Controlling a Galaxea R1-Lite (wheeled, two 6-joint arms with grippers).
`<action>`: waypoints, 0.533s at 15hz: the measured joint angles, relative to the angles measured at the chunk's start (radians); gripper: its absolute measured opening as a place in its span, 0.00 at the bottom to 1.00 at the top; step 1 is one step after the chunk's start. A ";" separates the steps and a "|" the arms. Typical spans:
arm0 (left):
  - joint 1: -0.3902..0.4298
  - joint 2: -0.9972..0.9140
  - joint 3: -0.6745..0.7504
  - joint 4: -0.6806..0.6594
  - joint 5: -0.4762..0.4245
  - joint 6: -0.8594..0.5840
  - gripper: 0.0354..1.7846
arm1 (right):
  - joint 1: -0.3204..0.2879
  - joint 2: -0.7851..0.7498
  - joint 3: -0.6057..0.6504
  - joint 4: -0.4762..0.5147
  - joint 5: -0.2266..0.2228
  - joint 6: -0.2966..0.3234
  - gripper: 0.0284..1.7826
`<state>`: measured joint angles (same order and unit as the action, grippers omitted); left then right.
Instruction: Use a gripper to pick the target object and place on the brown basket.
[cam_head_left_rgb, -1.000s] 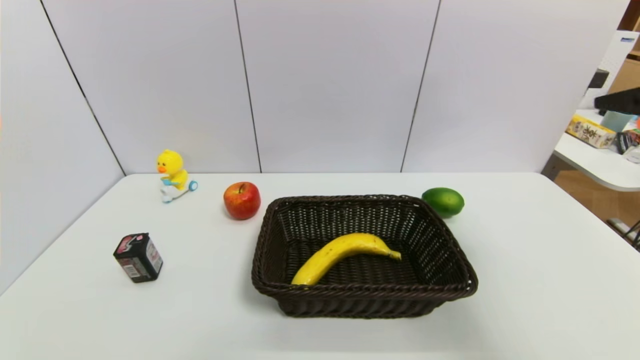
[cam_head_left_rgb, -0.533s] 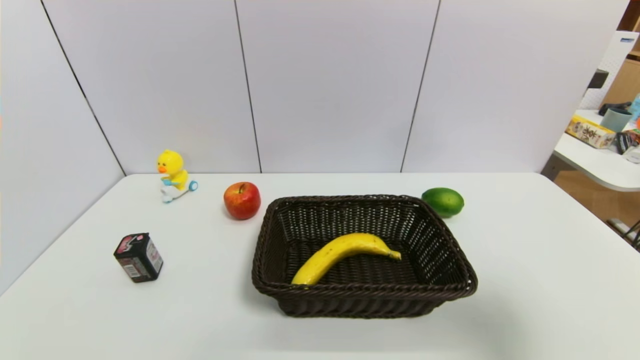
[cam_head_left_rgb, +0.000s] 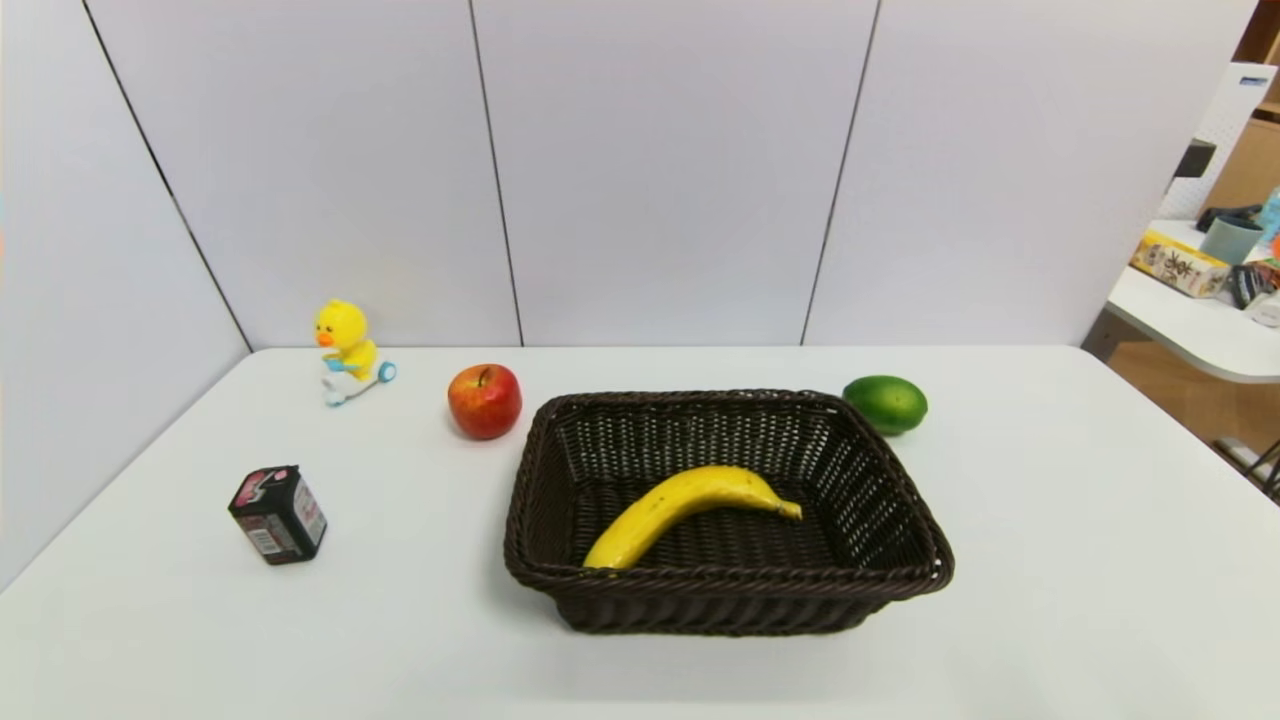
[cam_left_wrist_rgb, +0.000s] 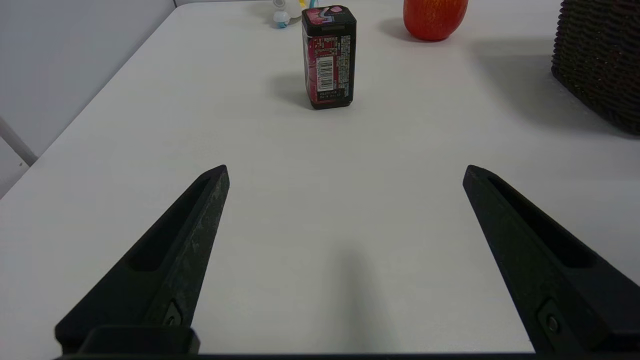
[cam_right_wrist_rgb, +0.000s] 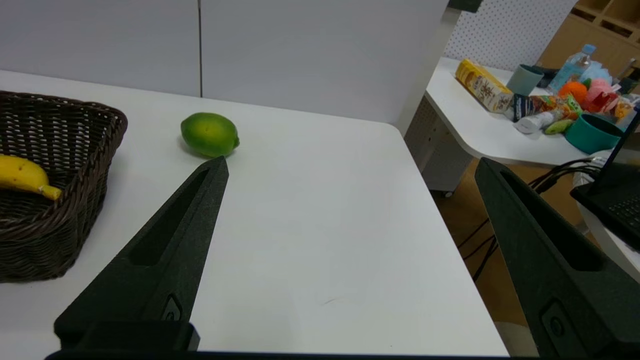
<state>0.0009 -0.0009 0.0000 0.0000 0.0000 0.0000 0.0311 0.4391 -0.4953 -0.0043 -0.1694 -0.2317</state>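
Note:
The yellow banana (cam_head_left_rgb: 690, 510) lies inside the brown basket (cam_head_left_rgb: 905, 585) at the table's middle, stem tip toward the right; it also shows in the right wrist view (cam_right_wrist_rgb: 22, 176). No arm shows in the head view. My left gripper (cam_left_wrist_rgb: 345, 169) is open and empty, low over the table's near left, facing the black box. My right gripper (cam_right_wrist_rgb: 351, 162) is open and empty over the table's near right, with the basket's rim (cam_right_wrist_rgb: 107, 117) to one side.
A black and red box (cam_head_left_rgb: 277, 514) stands front left. A red apple (cam_head_left_rgb: 485, 400) and a yellow duck toy (cam_head_left_rgb: 347, 351) sit behind it. A green lime (cam_head_left_rgb: 886, 403) lies behind the basket's right corner. A cluttered side table (cam_head_left_rgb: 1190, 320) stands far right.
A dark object at the far right, over the side table, has left the head view. The banana, basket and other objects have not moved.

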 joint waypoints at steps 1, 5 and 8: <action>0.000 0.000 0.000 0.000 0.000 0.000 0.94 | -0.004 -0.038 0.046 -0.017 0.000 0.000 0.95; 0.000 0.000 0.000 0.000 0.000 0.000 0.94 | -0.037 -0.143 0.115 -0.020 0.010 0.000 0.95; 0.000 0.000 0.000 0.000 0.000 0.000 0.94 | -0.042 -0.191 0.149 -0.018 0.016 -0.002 0.95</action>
<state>0.0004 -0.0009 0.0000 0.0000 0.0000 0.0000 -0.0109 0.2477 -0.3462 -0.0226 -0.1530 -0.2336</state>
